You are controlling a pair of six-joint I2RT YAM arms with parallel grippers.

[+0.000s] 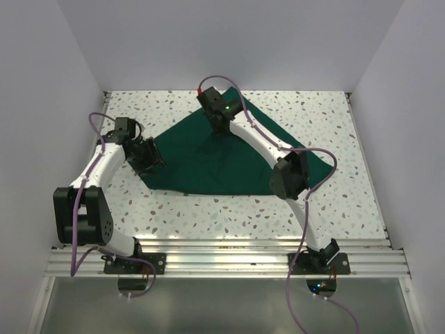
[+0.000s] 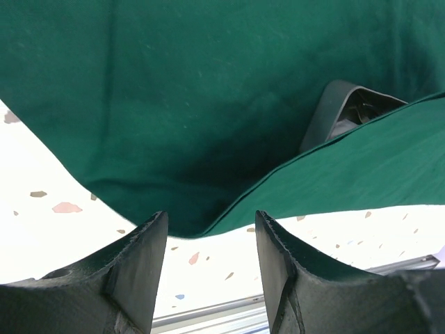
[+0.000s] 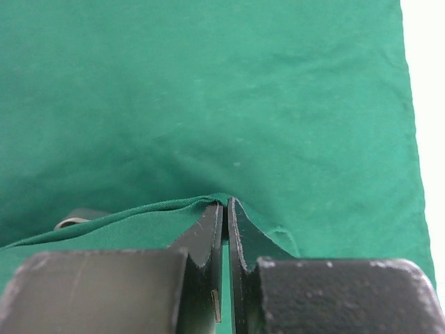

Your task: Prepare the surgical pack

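The speckled white table carries the dark green drape of the surgical pack, spread as a rough triangle across its middle and reaching toward the far edge. The right arm stretches diagonally over the cloth from its base at the near edge, while the left arm bends in to the drape's left corner. The right gripper is pinched closed on a hemmed edge of the drape, a fold of cloth raised between its fingers above the layer beneath. The left gripper stands with its fingers spread and nothing between them, hovering at the drape's edge where cloth meets table. A corner of a small grey tray peeks from under the folded layer; the rest of it is hidden by cloth.
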